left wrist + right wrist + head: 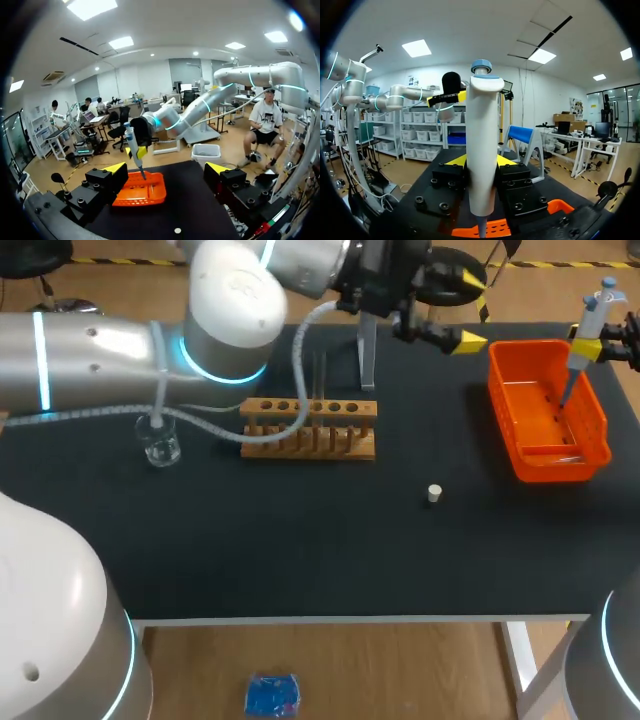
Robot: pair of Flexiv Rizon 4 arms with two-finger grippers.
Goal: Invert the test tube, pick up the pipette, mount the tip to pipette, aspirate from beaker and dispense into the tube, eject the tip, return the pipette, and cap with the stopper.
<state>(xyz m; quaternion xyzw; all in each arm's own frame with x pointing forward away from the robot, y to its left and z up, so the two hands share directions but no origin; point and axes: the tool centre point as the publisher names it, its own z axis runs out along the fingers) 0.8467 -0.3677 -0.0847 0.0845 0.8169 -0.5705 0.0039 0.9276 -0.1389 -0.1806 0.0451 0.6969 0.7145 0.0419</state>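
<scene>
– What do we have closest to us?
– The small white stopper [434,493], alone on the black table [300,550], well short of both our grippers and nearer us than either.
– And past that?
– The beaker [160,448] and, beside it, the wooden rack [310,440], both well behind our left gripper [166,172], back along its arm. A thin glass tube [320,380] stands upright in the rack.
– Our right gripper [481,161]?
– It pinches the pipette [481,115] from two sides, holding it upright. The narrow end points down into the orange basket [505,405] right under the gripper.
– Farthest out?
– Our left gripper, at the table's far edge. Its fingers [116,169] are spread wide with nothing between them, and the pipette and basket lie ahead of it, apart from it
</scene>
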